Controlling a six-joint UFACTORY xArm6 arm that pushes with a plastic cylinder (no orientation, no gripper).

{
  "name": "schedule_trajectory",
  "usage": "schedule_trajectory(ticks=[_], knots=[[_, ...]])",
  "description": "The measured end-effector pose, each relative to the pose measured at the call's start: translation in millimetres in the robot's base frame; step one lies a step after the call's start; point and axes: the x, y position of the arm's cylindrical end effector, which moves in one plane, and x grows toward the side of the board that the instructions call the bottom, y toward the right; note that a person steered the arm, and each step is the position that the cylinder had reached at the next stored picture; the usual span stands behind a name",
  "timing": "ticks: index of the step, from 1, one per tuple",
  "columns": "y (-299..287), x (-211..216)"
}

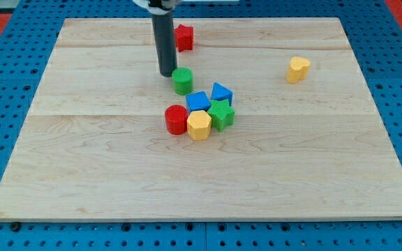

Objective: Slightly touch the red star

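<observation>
Red star [184, 37] mostly visible, my tip [167, 73] below

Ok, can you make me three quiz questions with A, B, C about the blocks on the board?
1. Where is the red star?
A. near the view's top
B. near the view's bottom
C. in the middle cluster

2. How many yellow blocks are there?
A. one
B. two
C. four

3. What is my tip beside?
A. the yellow heart
B. the green cylinder
C. the red cylinder

Answers:
1 A: the star sits by the top edge, right of the rod.
2 B: the heart, plus the yellow hexagon in the cluster.
3 B: my tip stands just left of the green cylinder; contact is unclear.
</observation>
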Motion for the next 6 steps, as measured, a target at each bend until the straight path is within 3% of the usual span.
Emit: schedule_trajectory(ticks=[3, 4, 5, 6], knots=[[14, 15], [9, -9], [62, -36], [87, -94]])
